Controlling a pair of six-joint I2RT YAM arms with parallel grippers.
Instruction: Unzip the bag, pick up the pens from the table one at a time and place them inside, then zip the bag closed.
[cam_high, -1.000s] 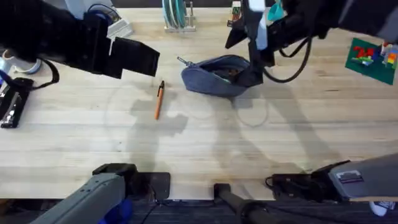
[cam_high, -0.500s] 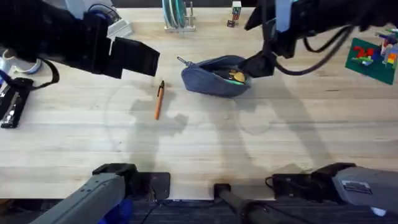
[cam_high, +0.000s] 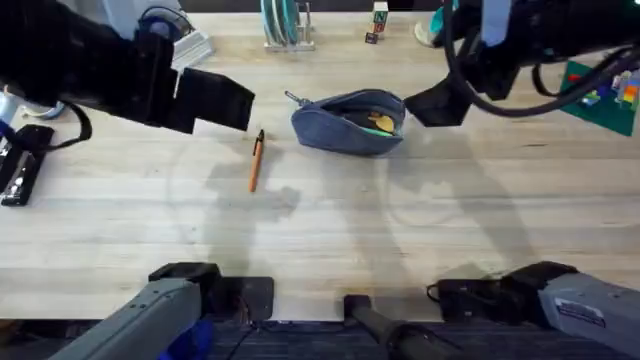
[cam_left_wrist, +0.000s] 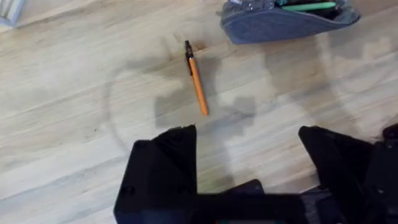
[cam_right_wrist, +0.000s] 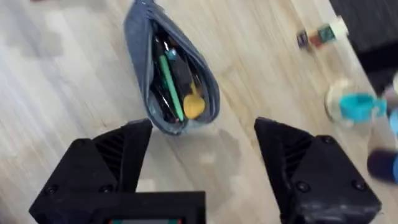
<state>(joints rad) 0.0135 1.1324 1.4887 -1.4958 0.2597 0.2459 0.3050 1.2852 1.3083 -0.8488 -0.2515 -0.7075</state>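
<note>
The grey-blue bag (cam_high: 348, 122) lies unzipped at the table's far middle, its mouth gaping. Inside it I see the green pen (cam_right_wrist: 168, 78) beside a yellow item (cam_right_wrist: 194, 106); the left wrist view also catches the green pen (cam_left_wrist: 308, 6) in the bag (cam_left_wrist: 283, 22). The orange pen (cam_high: 256, 160) lies on the table (cam_high: 320, 230) left of the bag, also seen as the orange pen (cam_left_wrist: 197, 78). My right gripper (cam_high: 440, 103) hovers open just right of the bag, empty (cam_right_wrist: 202, 162). My left gripper (cam_high: 222, 103) hangs open and empty (cam_left_wrist: 249, 155), raised and left of the orange pen.
A rack with teal plates (cam_high: 283, 25) and small blocks (cam_high: 378, 20) stand at the back edge. A green plate with toy bricks (cam_high: 598, 90) lies at the far right. A teal cup (cam_right_wrist: 357, 106) stands behind the bag. Black gear (cam_high: 20, 165) sits at the left edge.
My right gripper has pulled up and to the right, off the bag, leaving the green pen inside. The left arm and the orange pen have hardly moved.
</note>
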